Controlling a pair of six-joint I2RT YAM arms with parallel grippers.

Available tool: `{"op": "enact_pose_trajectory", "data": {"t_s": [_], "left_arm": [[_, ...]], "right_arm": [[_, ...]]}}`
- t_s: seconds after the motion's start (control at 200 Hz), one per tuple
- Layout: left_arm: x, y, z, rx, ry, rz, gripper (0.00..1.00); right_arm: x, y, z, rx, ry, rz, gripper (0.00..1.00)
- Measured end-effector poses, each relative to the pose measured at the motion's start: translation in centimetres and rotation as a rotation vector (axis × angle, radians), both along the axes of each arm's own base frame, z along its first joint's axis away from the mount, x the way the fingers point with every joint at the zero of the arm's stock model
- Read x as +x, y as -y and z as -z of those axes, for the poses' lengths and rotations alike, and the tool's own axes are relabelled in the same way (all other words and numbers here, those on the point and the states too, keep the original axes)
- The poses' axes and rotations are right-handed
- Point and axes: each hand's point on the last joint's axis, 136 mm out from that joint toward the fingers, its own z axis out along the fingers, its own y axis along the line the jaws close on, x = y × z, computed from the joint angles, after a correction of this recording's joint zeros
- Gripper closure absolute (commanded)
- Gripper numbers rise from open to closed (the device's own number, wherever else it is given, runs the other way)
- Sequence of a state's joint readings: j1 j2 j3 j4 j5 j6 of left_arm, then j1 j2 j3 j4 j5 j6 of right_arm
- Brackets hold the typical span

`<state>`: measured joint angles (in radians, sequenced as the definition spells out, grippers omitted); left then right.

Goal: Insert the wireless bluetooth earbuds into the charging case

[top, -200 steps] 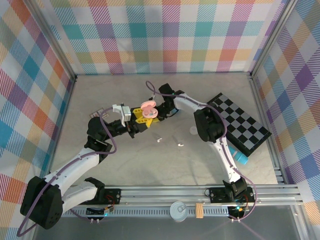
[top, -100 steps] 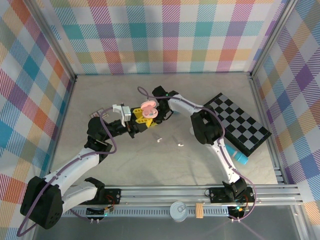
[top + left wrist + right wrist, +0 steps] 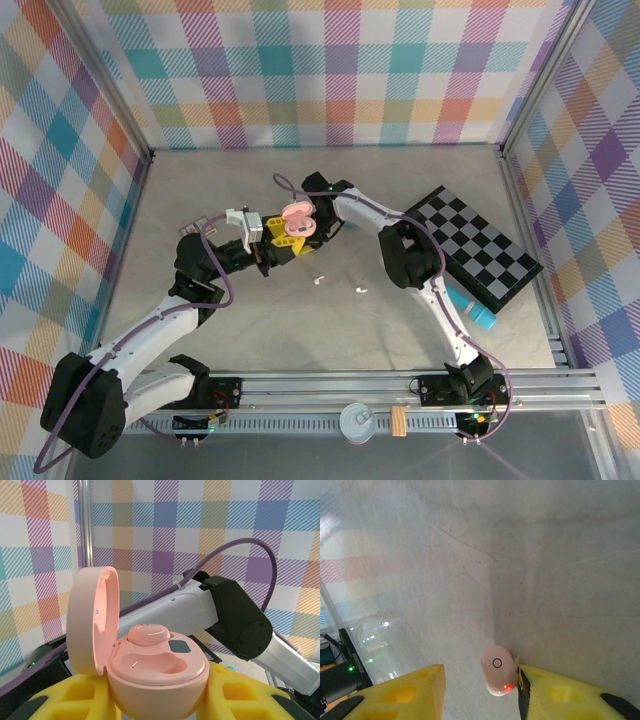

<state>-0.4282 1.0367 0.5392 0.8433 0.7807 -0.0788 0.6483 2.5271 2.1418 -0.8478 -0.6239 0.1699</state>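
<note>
**Seat the second pink bud with a slow, straight descent**

Your left gripper (image 3: 158, 700) is clamped on the open pink charging case (image 3: 160, 677), with yellow pads (image 3: 65, 700) on both flanks and the lid (image 3: 92, 620) hinged upright. One pink earbud (image 3: 148, 633) already sits in its well, and the hollow beside it is bare.

Your right gripper (image 3: 480, 680) stands partly spread. A second pink earbud (image 3: 497, 676), red light glowing, lies against the finger at the right of the wrist view, with a clear gap to the other finger. I judge it not firmly pinched.

Close gently until both pads bear on it before you travel. Bring it over the bare hollow and match its long axis to the well. Lower it straight and let go only once it is down. Hold the case arm motionless throughout.

Bud and case are glossy moulded plastic, rounded like pebbles, and likely to slip. The pads look soft and matte. A white earbud (image 3: 318, 280) and another white piece (image 3: 360, 289) lie loose on the grey, scuffed table (image 3: 250, 330), apart from the case
</note>
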Motion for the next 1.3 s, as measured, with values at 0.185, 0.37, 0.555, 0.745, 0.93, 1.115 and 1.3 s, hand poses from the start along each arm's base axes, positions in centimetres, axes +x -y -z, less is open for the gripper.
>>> {"op": "enact_pose_trajectory", "data": {"t_s": [0.185, 0.37, 0.555, 0.745, 0.93, 1.115, 1.3], "left_arm": [[0.0, 0.0, 0.1, 0.001, -0.003, 0.000, 0.75], [0.0, 0.0, 0.1, 0.001, -0.003, 0.000, 0.75], [0.0, 0.0, 0.1, 0.001, -0.003, 0.000, 0.75], [0.0, 0.0, 0.1, 0.001, -0.003, 0.000, 0.75], [0.0, 0.0, 0.1, 0.001, -0.004, 0.000, 0.75], [0.0, 0.0, 0.1, 0.002, -0.004, -0.001, 0.75], [0.1, 0.0, 0.1, 0.003, -0.002, -0.003, 0.75]], "right_arm": [[0.2, 0.1, 0.3, -0.022, -0.007, 0.010, 0.67], [0.4, 0.3, 0.6, -0.050, -0.010, 0.023, 0.72], [0.5, 0.4, 0.7, -0.059, -0.012, 0.033, 0.75], [0.6, 0.3, 0.8, -0.067, -0.004, 0.038, 0.82], [0.7, 0.4, 0.6, -0.074, 0.028, 0.046, 0.82], [0.0, 1.5, 0.4, -0.112, 0.055, 0.066, 0.82], [-0.7, 3.7, -0.9, -0.135, 0.074, 0.108, 0.82]]}}
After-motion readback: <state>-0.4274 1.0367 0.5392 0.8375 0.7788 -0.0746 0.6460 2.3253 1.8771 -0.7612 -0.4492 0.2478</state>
